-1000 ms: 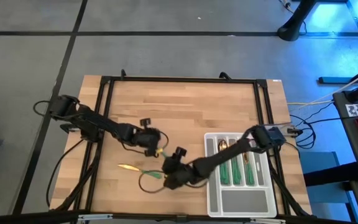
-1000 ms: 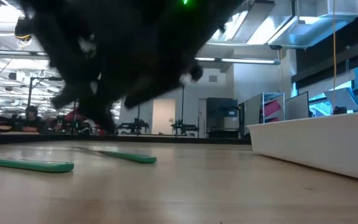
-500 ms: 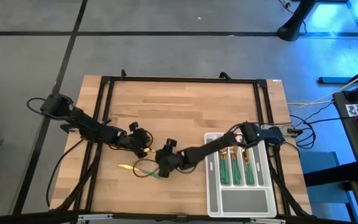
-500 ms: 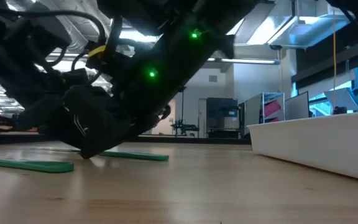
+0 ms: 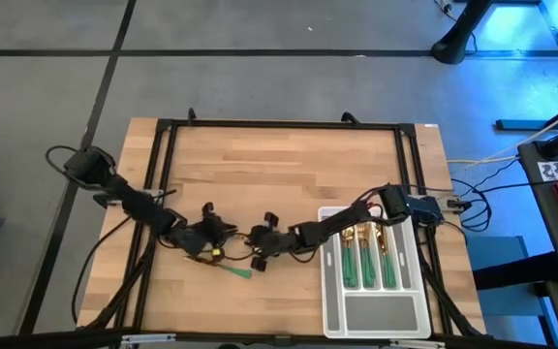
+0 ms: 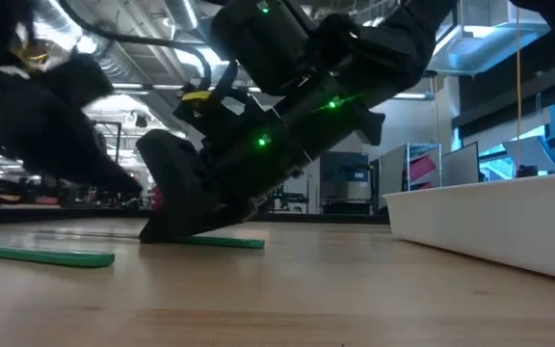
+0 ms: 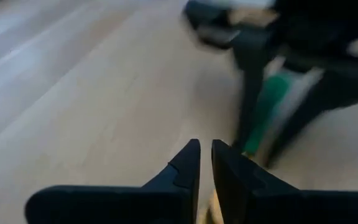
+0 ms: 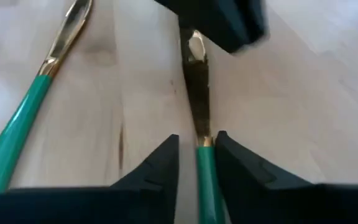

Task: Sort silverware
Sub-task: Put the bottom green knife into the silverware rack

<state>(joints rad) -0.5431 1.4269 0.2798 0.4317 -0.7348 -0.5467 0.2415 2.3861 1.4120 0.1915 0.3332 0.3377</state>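
Two pieces of silverware with gold heads and green handles lie flat on the wooden table. One (image 8: 199, 93) runs between the open fingers of my right gripper (image 8: 197, 155), which stand either side of it where green handle meets gold head; in the low view these fingers (image 6: 167, 224) reach the tabletop. The other piece (image 8: 30, 106) lies beside it, toward the near edge (image 5: 238, 271). My left gripper (image 7: 205, 160) is shut to a thin slit and hangs low over the first piece's gold tip (image 8: 194, 43). My left gripper's shut tips hang at the gold head's far end, but they hide that spot in the left wrist view. I cannot tell whether they touch it.
The pale grey divided tray (image 5: 410, 312) stands at the right near corner, holding several green-handled pieces. Its wall (image 6: 489, 217) rises at the right of the low view. The two grippers face each other a short way apart at mid-table (image 5: 232, 240).
My right gripper has moved toward the far edge and come down from above the table until its fingers stand at the silverware's handle. My left gripper has moved toward the left and near edges. Both pieces have stayed on the table.
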